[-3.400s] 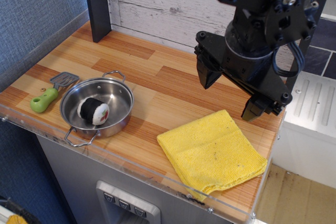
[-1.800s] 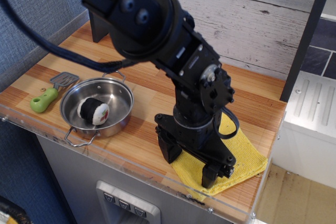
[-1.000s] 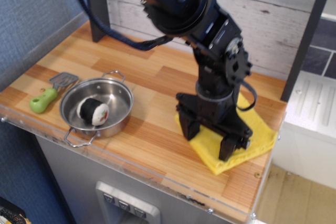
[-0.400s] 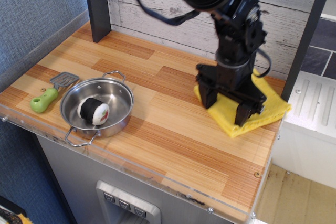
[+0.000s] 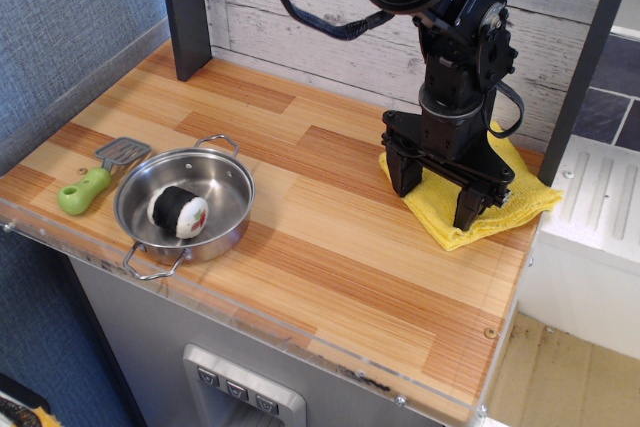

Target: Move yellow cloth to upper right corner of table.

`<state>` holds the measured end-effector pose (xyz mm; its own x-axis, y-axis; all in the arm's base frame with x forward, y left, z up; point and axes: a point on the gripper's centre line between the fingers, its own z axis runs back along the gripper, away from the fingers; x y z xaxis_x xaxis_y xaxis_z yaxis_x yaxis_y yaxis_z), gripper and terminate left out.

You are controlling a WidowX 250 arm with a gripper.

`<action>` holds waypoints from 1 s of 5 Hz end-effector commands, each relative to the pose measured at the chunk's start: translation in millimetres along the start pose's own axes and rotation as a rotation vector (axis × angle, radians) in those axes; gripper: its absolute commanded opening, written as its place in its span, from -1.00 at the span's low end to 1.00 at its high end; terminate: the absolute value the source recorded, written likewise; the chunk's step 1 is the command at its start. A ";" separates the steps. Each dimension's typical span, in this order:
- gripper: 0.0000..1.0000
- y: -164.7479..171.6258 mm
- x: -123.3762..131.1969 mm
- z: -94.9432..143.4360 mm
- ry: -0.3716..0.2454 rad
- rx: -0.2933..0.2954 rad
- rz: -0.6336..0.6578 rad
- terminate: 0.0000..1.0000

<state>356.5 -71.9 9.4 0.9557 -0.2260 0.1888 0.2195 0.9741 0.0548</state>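
Observation:
The yellow cloth (image 5: 522, 198) lies rumpled at the far right of the striped wood table (image 5: 300, 247), near the back wall, with its right corner reaching the table's right edge. My black gripper (image 5: 436, 190) stands upright on top of it. The jaws are spread wide, and both fingertips (image 5: 403, 175) press down onto the cloth. The middle of the cloth is hidden under the gripper.
A steel pan (image 5: 135, 230) holding a black-and-white roll (image 5: 178, 212) sits at the front left, beside a green-handled spatula (image 5: 85, 190). A black post (image 5: 185, 7) stands at the back left, a dark upright (image 5: 585, 57) at the right, and a white plank wall (image 5: 320, 17) behind.
The gripper came down on the cloth at the front right and slid it back along the right side towards the wall. The pan and spatula have not moved.

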 end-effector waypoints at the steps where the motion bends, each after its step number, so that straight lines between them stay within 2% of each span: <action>1: 1.00 2.5 4.0 52.4 -0.069 0.007 0.011 -1.00; 2: 1.00 2.1 5.4 79.8 -0.117 0.020 0.015 -1.00; 3: 1.00 2.6 0.9 96.3 -0.148 0.023 0.009 -1.00; 5: 1.00 2.6 0.9 96.3 -0.148 0.023 0.009 -1.00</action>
<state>339.0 -66.2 85.9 0.9364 -0.2134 0.2787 0.2008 0.9769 0.0736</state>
